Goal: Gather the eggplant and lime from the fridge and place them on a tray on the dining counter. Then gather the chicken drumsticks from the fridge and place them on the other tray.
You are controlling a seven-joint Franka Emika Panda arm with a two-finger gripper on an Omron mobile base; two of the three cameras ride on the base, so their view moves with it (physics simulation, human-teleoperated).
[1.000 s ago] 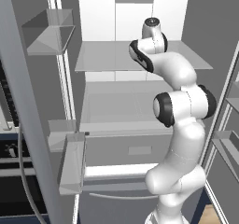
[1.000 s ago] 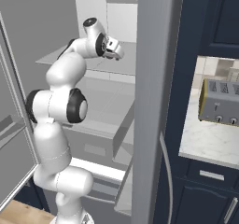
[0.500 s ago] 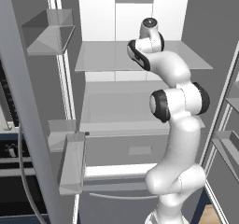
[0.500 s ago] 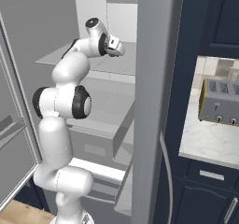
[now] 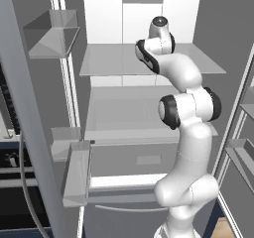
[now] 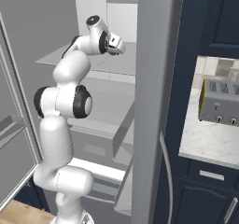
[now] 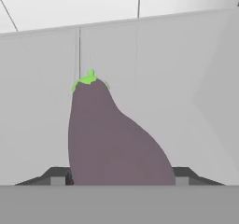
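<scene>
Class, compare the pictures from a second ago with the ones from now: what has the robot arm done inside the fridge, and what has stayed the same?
The arm has moved its upper joints slightly further in toward the fridge shelf. The gripper has closed on the eggplant, which now sits between its fingertips in the hand view. The fridge shelves, the door bins and the toaster on the counter stayed where they were.

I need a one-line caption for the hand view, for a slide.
Gripper jaws closed on the purple eggplant, its green stem pointing away toward the fridge's back wall.
</scene>
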